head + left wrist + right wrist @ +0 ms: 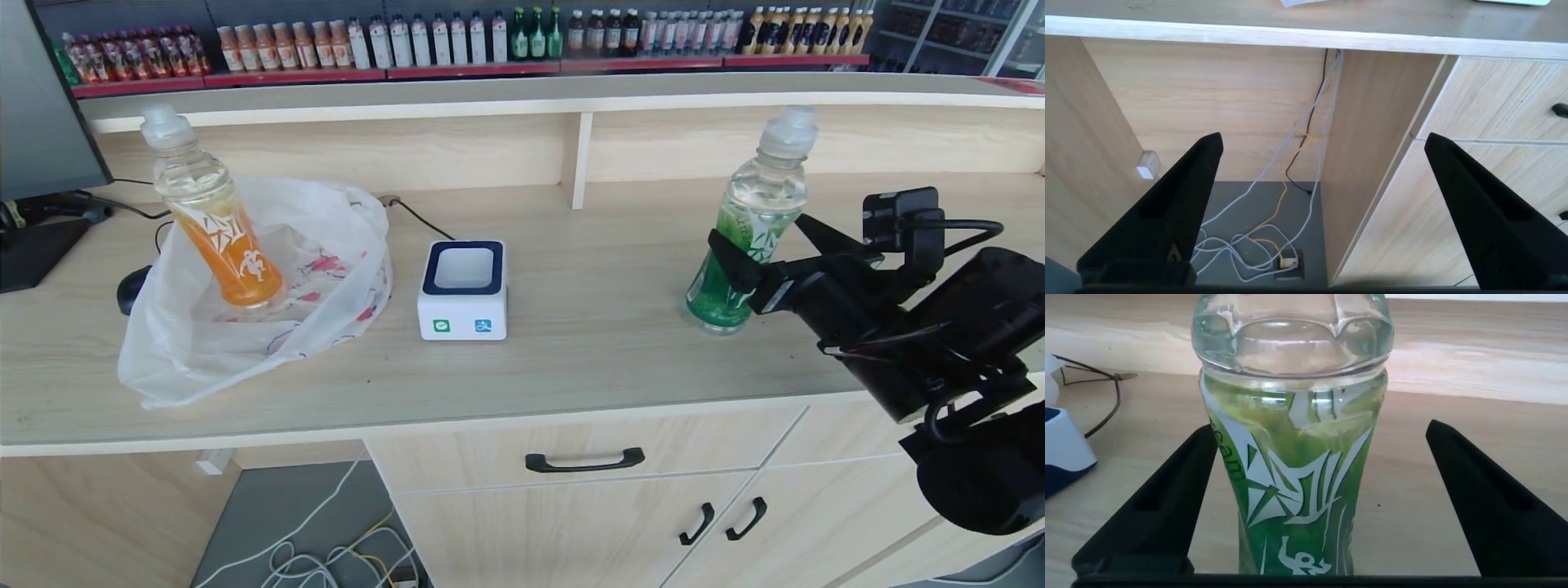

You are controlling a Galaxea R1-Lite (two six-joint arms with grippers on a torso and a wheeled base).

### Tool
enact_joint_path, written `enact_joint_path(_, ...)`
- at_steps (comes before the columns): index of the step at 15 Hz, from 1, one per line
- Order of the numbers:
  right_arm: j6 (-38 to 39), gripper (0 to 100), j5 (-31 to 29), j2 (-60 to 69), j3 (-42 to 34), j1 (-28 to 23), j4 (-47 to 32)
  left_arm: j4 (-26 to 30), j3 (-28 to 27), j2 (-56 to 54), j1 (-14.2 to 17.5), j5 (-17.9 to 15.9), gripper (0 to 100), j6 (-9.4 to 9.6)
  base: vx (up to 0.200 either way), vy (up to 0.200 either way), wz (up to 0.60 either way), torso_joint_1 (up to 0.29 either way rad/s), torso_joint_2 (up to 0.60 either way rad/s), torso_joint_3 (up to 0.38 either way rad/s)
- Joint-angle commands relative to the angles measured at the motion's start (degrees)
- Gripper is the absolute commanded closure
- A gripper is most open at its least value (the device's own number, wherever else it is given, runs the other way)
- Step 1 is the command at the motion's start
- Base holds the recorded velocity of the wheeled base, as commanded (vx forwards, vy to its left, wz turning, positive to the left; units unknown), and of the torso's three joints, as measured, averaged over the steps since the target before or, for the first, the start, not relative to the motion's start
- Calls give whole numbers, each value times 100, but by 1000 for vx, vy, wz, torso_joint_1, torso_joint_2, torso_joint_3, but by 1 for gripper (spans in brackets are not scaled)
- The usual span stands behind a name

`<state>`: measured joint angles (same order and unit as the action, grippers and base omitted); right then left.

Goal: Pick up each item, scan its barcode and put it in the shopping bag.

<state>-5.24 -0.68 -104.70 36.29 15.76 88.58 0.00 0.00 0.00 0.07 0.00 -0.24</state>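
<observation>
Right of the scanner [462, 288], green bottle [747, 245] upright on tabletop [588, 359]; right gripper [759, 233] fingers wide apart, straddling it (gaps both sides). Left gripper [1323, 139] fingers spread, empty. Orange bottle [220, 229] in shopping bag [343, 245], left of scanner.

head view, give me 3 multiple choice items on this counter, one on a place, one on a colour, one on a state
1. Where is the scanner? A) between the bag and the green bottle B) inside the bag C) on the back shelf
2. What colour is the left bottle's drink? A) blue B) orange C) purple
3. The right end effector is A) shut on the green bottle B) open around the green bottle C) shut, empty
1 A: bag on its left, green bottle on its right. 2 B: orange below a clear neck. 3 B: its fingers spread wider than the bottle.
</observation>
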Motion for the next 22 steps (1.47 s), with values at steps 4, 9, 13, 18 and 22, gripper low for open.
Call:
enact_joint_path(4,-3,0,77,-243,229,-12,-16,0,0,0,1,0,0,-2,0,0,0,0,0,0)
enact_joint_path(9,-3,0,86,-208,651,-3,-482,0,0,0,1,0,0,-2,0,0,0,0,0,0)
enact_joint_path(13,-3,0,86,-182,871,6,-860,0,0,0,1,0,0,-2,0,0,0,0,0,0)
enact_joint_path(18,-3,0,86,-138,1214,32,-1255,0,0,0,1,0,0,-2,0,0,0,0,0,0)
enact_joint_path(22,-3,0,95,-129,1222,32,-1273,0,0,0,1,0,0,-2,0,0,0,0,0,0)
